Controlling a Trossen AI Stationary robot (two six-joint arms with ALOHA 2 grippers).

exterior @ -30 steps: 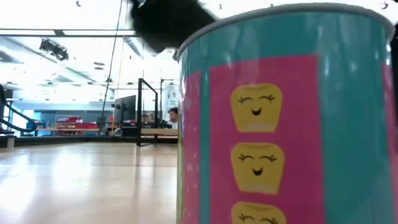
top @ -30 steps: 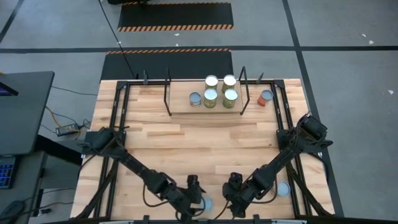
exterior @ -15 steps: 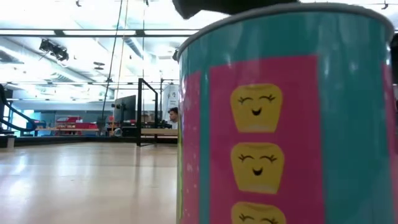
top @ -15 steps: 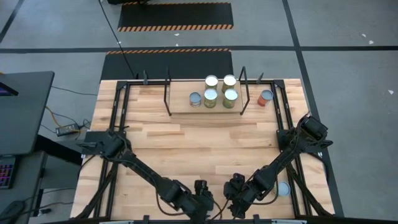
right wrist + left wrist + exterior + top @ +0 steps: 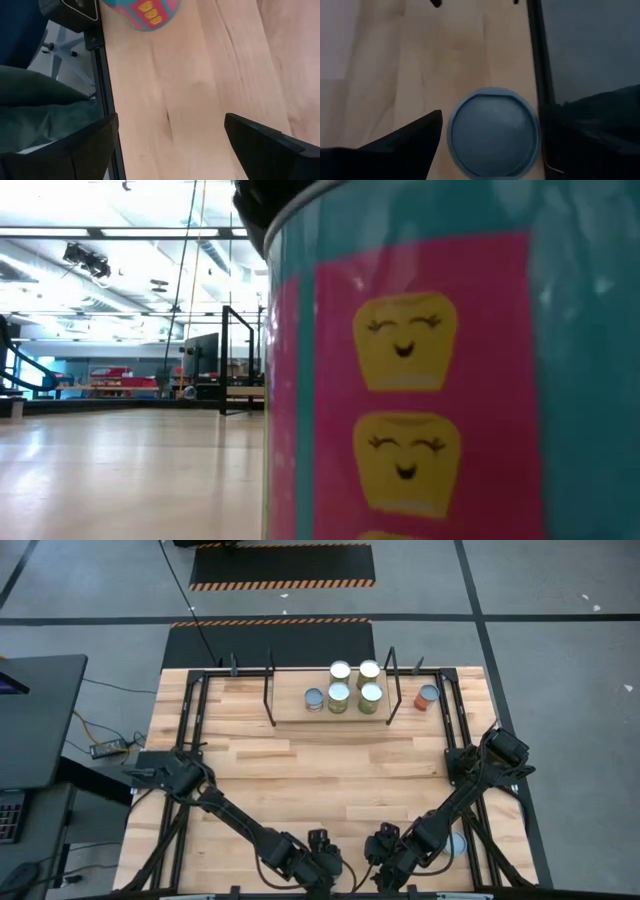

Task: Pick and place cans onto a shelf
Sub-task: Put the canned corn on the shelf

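Several cans [image 5: 340, 695] stand on the shelf [image 5: 290, 705] at the table's far side, and another can [image 5: 428, 695] stands on the table just right of it. A teal can with a pink label [image 5: 450, 380] stands at the near edge. In the left wrist view its grey-blue round top [image 5: 494, 132] lies between the open fingers of my left gripper [image 5: 322, 865], which hides it from above. My right gripper [image 5: 383, 865] hangs open beside it over bare wood [image 5: 171, 120]. One more can [image 5: 456, 843] stands by the right arm. My left gripper comes down on the teal can slantwise from above, with one finger on either side of its top. One fingertip [image 5: 432, 122] lies close to the rim [image 5: 451, 131]. I cannot tell whether it touches. The can stands upright on the table.
Black wire frames [image 5: 268, 690] rise at both ends of the shelf. A black rail [image 5: 102, 90] runs along the table's near edge, close to both grippers. The middle of the table [image 5: 320, 770] is bare wood.
My left gripper has gone toward the table's right edge, along the near edge, and now stands over the teal can. In the low view the can looms larger and farther left than before, so it has slid nearer to the near edge.
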